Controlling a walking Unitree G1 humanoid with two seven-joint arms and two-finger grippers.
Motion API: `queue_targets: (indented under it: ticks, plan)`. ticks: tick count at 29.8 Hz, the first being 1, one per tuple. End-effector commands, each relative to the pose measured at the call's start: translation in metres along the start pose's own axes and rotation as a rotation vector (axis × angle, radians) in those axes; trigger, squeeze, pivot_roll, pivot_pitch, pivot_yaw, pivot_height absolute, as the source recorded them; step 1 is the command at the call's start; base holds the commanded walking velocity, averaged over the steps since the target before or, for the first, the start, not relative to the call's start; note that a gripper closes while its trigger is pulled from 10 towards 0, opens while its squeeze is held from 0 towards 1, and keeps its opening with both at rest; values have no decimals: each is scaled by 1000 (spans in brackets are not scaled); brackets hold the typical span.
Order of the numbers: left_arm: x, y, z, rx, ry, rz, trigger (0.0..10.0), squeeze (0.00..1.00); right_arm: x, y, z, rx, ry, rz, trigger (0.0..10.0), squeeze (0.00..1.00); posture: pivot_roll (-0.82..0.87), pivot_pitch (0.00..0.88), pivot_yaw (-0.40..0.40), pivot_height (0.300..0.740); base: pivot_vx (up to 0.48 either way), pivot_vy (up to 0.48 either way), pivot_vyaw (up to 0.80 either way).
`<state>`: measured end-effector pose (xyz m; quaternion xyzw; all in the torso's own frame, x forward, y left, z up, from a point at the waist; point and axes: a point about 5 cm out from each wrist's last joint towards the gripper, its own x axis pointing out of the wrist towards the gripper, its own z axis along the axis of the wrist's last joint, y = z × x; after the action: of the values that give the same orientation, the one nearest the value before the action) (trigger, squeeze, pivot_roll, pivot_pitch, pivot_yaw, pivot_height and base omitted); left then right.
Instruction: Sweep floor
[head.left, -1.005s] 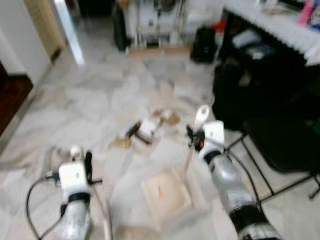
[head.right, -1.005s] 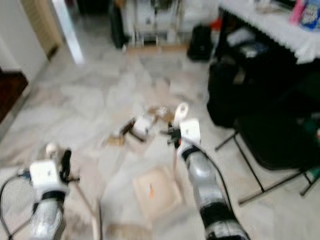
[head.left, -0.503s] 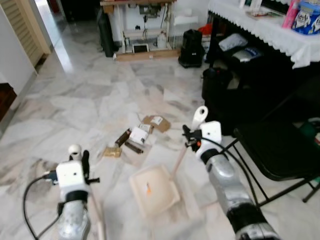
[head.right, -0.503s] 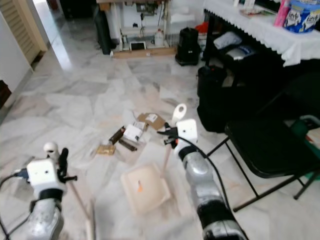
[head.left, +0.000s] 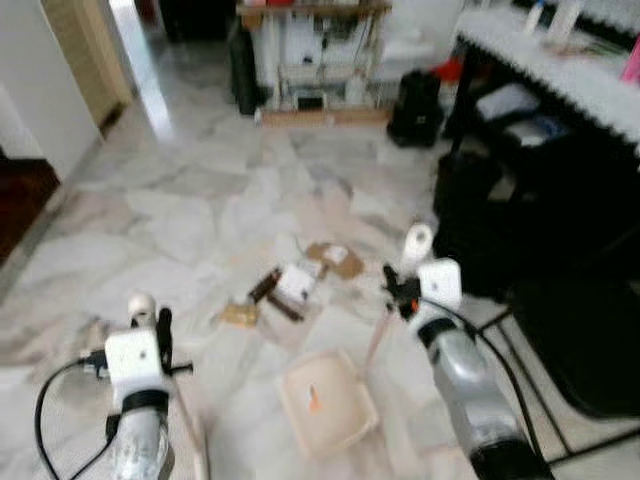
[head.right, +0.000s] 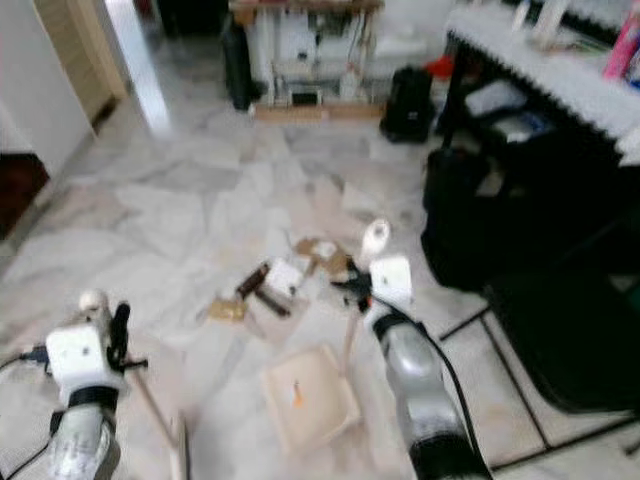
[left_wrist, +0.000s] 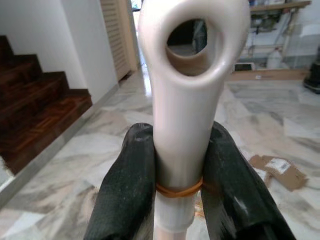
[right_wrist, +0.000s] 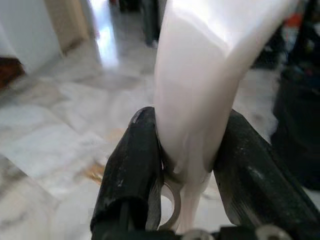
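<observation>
At frame centre, cardboard scraps (head.left: 300, 283) lie unswept beyond the dustpan (head.left: 326, 402), whose handle the right gripper (right_wrist: 186, 170) clamps, while the left gripper (left_wrist: 175, 185) clamps the broom handle (left_wrist: 182, 100).

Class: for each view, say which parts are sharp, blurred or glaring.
Both eye views: blurred all over, glare on the floor by the doorway. Left wrist view: handle and fingers sharp, floor soft. Right wrist view: handle overexposed, background blurred.
</observation>
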<state>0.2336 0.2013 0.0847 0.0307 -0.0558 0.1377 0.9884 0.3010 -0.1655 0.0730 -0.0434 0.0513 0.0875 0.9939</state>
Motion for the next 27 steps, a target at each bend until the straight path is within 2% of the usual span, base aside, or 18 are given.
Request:
queue_targets:
  ticks: [1,19,27]
  plan:
    - [5,3,10,0,-51,3,10000,0,7,-1,33,-38,-125,-10,10000,0,-279,0,36,740,322,0,0]
    - [5,3,13,3,-59,3,10000,0,24,14,45,-24,-131,26,10000,0,-252,0,34,740,327,0,0]
    - [5,2,13,6,-56,-6,10000,0,26,17,44,-5,-129,29,10000,0,-247,0,41,740,330,0,0]
